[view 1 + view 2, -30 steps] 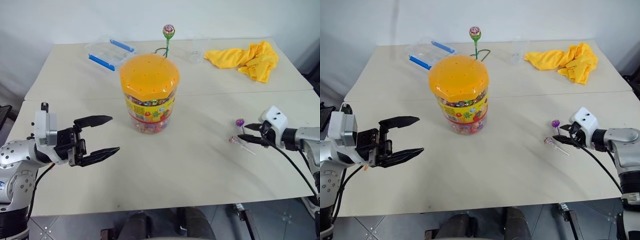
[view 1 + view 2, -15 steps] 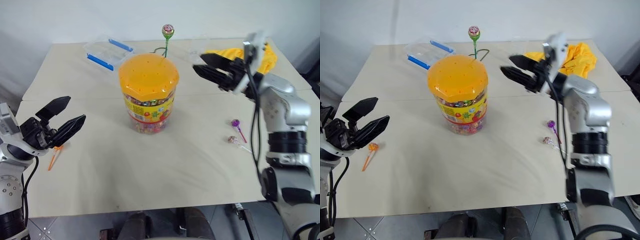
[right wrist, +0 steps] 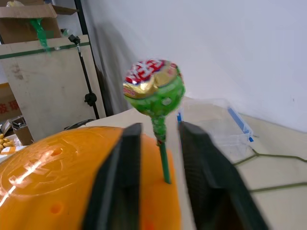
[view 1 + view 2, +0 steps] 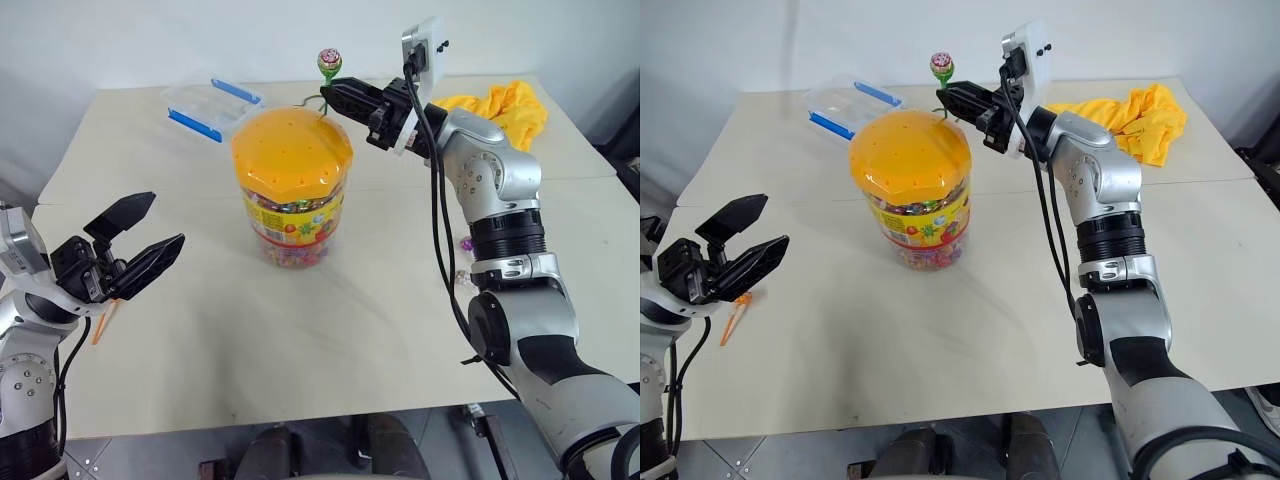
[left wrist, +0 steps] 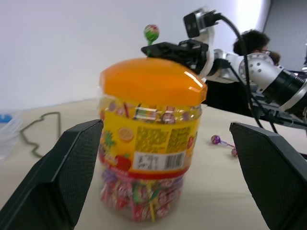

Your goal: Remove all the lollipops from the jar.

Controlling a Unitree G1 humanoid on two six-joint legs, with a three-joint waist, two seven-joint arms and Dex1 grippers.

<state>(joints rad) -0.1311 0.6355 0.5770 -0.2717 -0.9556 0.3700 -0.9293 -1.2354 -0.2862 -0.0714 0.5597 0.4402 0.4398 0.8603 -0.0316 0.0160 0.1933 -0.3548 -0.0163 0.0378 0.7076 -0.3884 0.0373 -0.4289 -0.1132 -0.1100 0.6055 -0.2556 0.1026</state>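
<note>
The jar (image 4: 293, 210) is a clear tub with a domed orange lid (image 4: 292, 150), standing mid-table. A green-pink lollipop (image 4: 329, 62) stands upright from the far side of the lid. My right gripper (image 4: 335, 96) reaches over the lid and is open around its green stick (image 3: 159, 139), just below the candy. My left gripper (image 4: 165, 220) hangs open to the left of the jar, nothing between its fingers. An orange lollipop (image 4: 732, 318) lies on the table under it. A purple lollipop (image 5: 216, 139) and a pink one (image 5: 233, 152) lie to the right of the jar.
A flat clear box with blue clips (image 4: 212, 103) sits at the back left. A yellow cloth (image 4: 505, 108) lies at the back right. A thin green cord (image 3: 268, 155) lies on the table behind the jar. A person (image 5: 254, 40) sits beyond the table.
My right arm swung up and left from the table's right side to the jar's lid, and its fingers came around the lollipop stick, still open. My left gripper drew back left, uncovering the orange lollipop.
</note>
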